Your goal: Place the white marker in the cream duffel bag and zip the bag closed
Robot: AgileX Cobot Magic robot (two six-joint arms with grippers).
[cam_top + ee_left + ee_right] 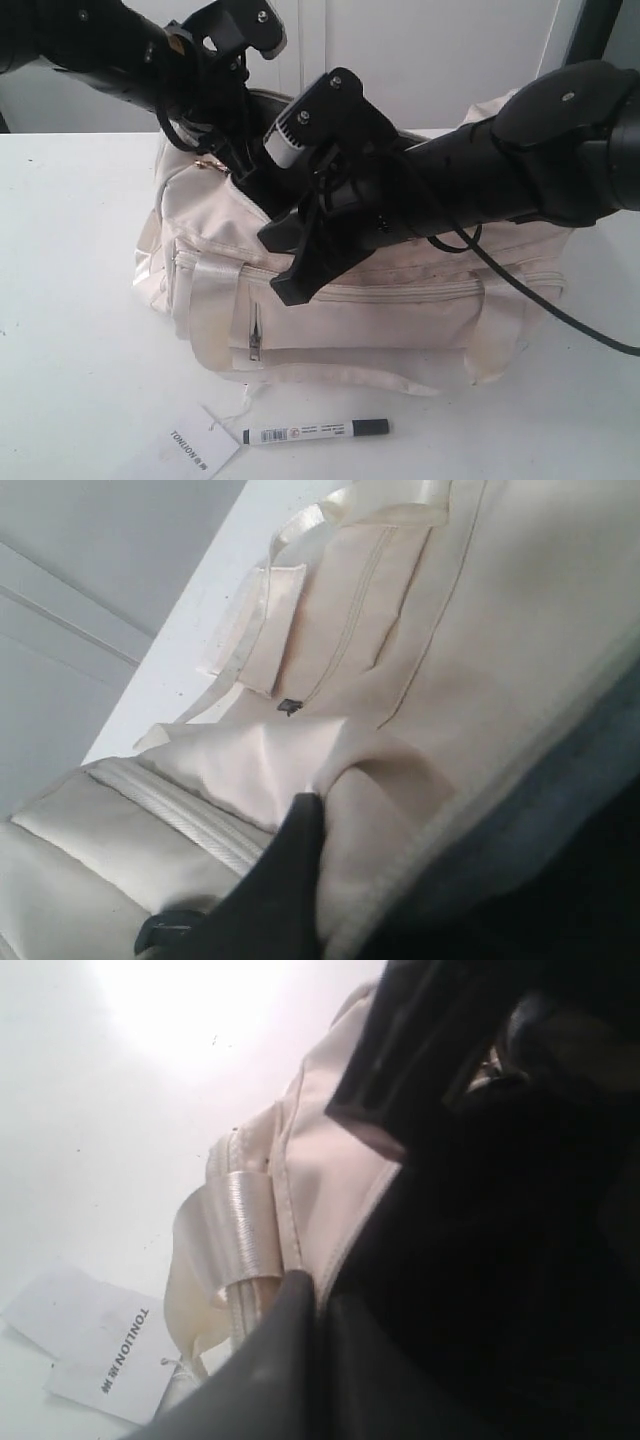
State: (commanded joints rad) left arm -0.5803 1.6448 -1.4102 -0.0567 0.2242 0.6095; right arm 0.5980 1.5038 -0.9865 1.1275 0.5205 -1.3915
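The cream duffel bag [380, 310] stands mid-table with its top open. The white marker [315, 432] lies on the table in front of it, dark cap to the right, apart from both grippers. My left gripper [235, 170] reaches into the bag's back left corner. In the left wrist view this gripper [325, 815] is shut on a fold of bag fabric [480, 600], and only one black finger [285, 880] shows. My right gripper [295, 265] is at the bag's front rim. The right wrist view shows it [322, 1295] shut on the cream edge [320, 1160] above dark lining.
A white paper tag printed "TONLION" [195, 443] lies left of the marker, tied to the bag by a string; it also shows in the right wrist view [110, 1345]. White table [70, 300] surrounds the bag. A black cable [560, 315] hangs from the right arm.
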